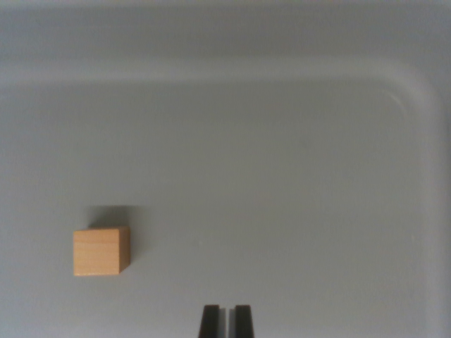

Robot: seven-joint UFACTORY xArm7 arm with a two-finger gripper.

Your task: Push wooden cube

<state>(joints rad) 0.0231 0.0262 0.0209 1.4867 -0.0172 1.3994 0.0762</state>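
A small light-wooden cube (101, 251) rests on the grey floor of a tray, in the lower left of the wrist view, casting a shadow behind it. My gripper (226, 320) shows at the bottom centre as two dark fingertips standing open with a gap about a fingertip's width between them. Nothing is held between them. The cube lies well to the wrist view's left of the fingertips and is not touched by them.
The grey tray (416, 91) has a raised rim curving along the top and down the wrist view's right side. Its flat floor spreads from the cube to the right.
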